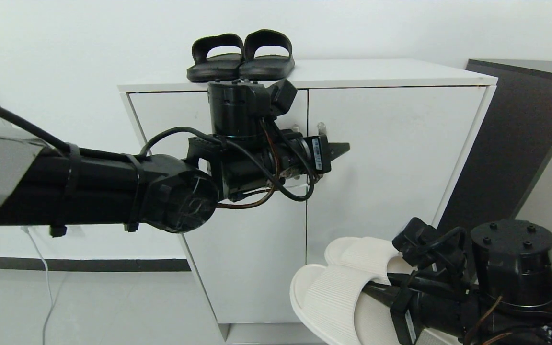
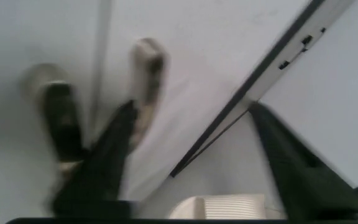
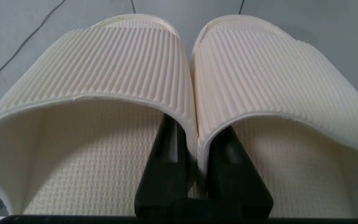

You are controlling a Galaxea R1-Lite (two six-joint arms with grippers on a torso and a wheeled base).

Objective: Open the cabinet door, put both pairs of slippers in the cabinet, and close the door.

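By my judgement the task is at its first step. Both doors of the cabinet (image 1: pixel 391 158) are shut and no slipper is inside yet. The black slippers (image 1: pixel 241 57) stand side by side on the cabinet top. The white slippers (image 1: pixel 338 292) hang low in front of the right door, carried by the right tool (image 3: pixel 194 143), whose fingers are closed on the two inner walls pressed together. The left tool (image 1: pixel 334 150) is at the middle seam, just beside the small handle (image 1: pixel 321 127). Its fingers are spread wide and grip nothing. Opening the door, placing both pairs and closing remain.
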